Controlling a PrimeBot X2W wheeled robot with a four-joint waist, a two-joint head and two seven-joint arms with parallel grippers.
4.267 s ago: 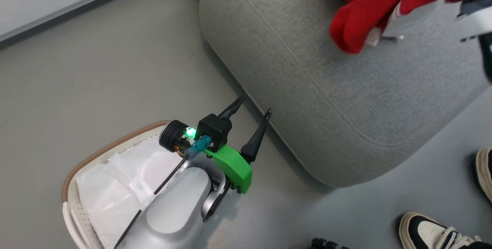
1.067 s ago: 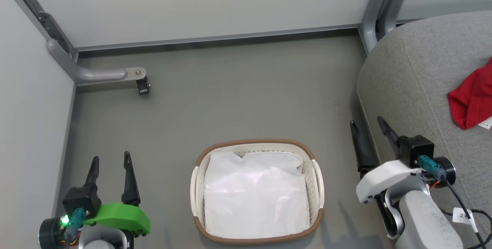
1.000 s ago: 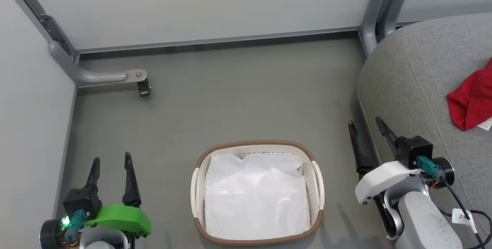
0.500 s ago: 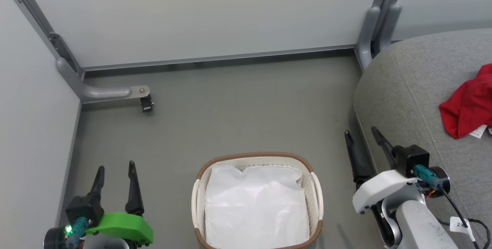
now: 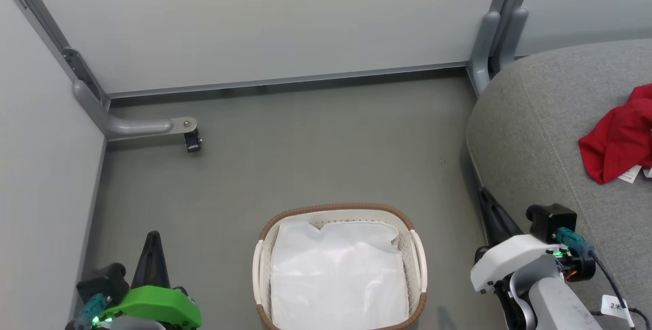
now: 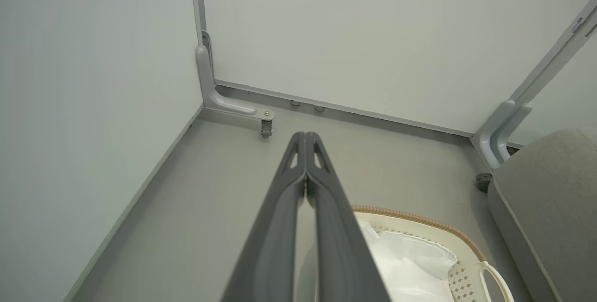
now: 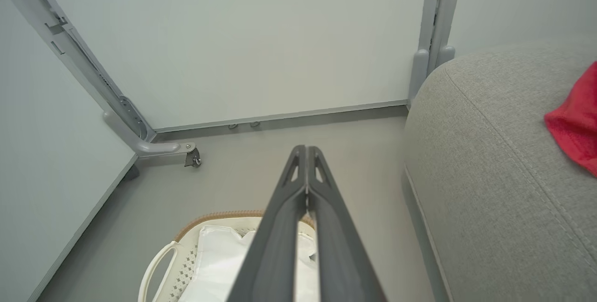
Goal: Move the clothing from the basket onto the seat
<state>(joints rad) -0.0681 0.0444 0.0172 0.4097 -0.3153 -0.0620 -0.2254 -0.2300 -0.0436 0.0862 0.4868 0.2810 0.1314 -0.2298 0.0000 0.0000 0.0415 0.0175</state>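
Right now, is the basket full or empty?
Empty of clothes: the basket holds a white liner sheet, nothing red. The clothing lies on the seat.

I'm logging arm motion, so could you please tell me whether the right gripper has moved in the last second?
Yes. The right gripper has shut and drawn back down the head view alongside the seat, while the basket barely shifted.

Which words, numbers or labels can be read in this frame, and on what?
"2", followed by a mark too blurred to read: small white tag on the thin black cable, head view lower right.
Too small to read: white labels on the bright red clothing lying on the grey fabric seat.
No other text.
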